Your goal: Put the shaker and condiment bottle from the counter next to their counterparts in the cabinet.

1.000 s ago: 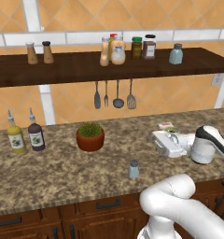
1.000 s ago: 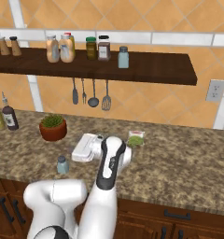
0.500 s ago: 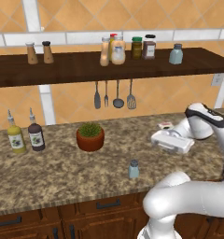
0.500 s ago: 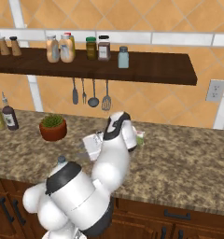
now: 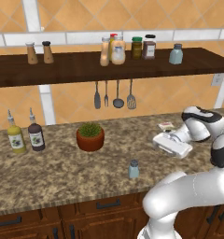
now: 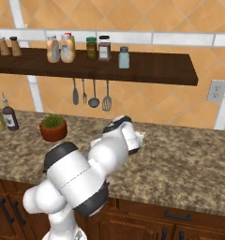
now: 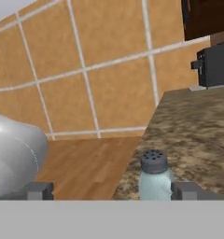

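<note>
- Swinging low since a second ago, the white arm has folded down toward the counter front, and its two-finger gripper (image 7: 112,190) now looks along the speckled brown granite counter (image 5: 62,172) at the shaker; nothing else on counter or shelf has shifted.
- Small pale blue-grey glass shaker with a grey perforated metal cap (image 7: 155,179) stands upright near the counter's front edge, at about 5 o'clock from the terracotta pot of green herbs (image 5: 90,137) in the left base view, where the shaker (image 5: 134,169) stands alone.
- Gripper fingers (image 7: 39,190) stand wide apart with nothing between them; in the hand view the shaker sits close to the right fingertip, off centre.
- Slim peach-orange condiment bottle with a white cap (image 5: 105,51) already stands on the long dark brown wooden shelf board (image 5: 62,70), touching or just beside the wider peach bottle (image 5: 118,50).
- Look-alike blue-grey shaker (image 5: 176,54) waits at the shelf's 3 o'clock end, right of the dark jars.
- To do this step well, I judge the hand should shift toward the shaker until the glass sits midway between the fingers, then close on the body below the cap.
- Keep the approach level: a nudge from one finger could tip it off the edge.
</note>
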Tool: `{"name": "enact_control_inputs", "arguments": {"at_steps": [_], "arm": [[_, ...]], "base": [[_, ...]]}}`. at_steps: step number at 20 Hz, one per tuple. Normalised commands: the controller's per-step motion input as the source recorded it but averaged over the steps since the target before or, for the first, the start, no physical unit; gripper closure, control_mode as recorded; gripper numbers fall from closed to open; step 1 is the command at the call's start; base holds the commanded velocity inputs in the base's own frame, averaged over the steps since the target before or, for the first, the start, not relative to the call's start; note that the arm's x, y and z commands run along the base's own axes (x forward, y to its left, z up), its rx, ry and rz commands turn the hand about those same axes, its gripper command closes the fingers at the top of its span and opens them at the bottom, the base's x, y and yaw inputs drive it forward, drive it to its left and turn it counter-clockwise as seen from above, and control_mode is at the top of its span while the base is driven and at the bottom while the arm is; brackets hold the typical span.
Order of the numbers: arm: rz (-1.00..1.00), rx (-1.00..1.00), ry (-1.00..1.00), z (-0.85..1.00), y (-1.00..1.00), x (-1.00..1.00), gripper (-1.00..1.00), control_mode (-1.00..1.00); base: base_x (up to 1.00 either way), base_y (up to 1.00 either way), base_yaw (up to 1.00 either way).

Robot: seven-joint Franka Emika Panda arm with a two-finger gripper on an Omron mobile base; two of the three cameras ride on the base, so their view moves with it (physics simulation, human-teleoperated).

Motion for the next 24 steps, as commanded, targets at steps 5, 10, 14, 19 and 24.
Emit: {"name": "enact_control_inputs", "arguments": {"at_steps": [5,10,14,19,24], "arm": [[-0.60,0.10,-0.25,-0.40,0.03,-0.17,-1.00,-1.00],[0.00,0.00,-0.04,-0.06,0.05,-0.14,-1.00,-1.00],[0.03,-0.08,-0.21,-0.27,0.34,-0.47,-1.00,-1.00],[0.07,-0.02,-0.07,-0.02,0.25,0.06,-1.00,-1.00],[0.00,0.00,0.00,-0.05,0.12,0.55,-1.00,-1.00]], "base": [[0.00,0.00,0.00],[0.00,0.00,0.00],[0.00,0.00,0.00],[0.00,0.00,0.00],[0.00,0.00,0.00]]}}
